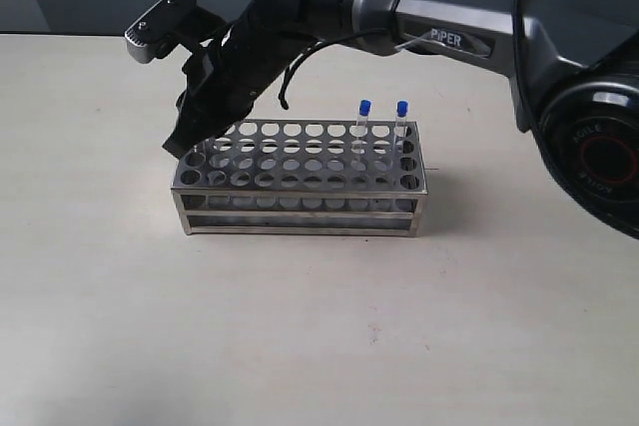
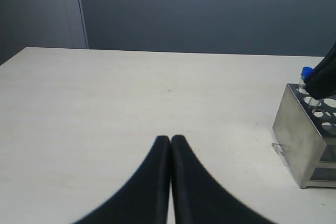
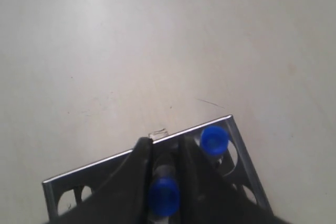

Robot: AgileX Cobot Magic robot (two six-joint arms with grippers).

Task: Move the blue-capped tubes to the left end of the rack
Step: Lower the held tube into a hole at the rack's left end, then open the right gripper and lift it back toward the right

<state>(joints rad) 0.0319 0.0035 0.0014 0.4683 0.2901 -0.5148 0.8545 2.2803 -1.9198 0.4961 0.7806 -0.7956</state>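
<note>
On the worktop (image 1: 300,346) the rack (image 1: 300,209) sits centre. At its 9 o'clock end the right pincer (image 3: 164,153) is closed about one blue-capped tube (image 3: 163,195), with another (image 3: 214,137) already seated beside it. The left pincer (image 2: 171,140) is pressed together, empty. Two more blue-capped tubes (image 1: 364,122) (image 1: 401,122) wait at 3 o'clock, so the task looks roughly half done.

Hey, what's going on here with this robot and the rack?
The right tool is at the left end of the rack, closed on a blue-capped tube, beside a second tube already seated near the rack's corner. Two other blue-capped tubes stand at the right end. The left tool is shut over the table, away from the rack.
</note>
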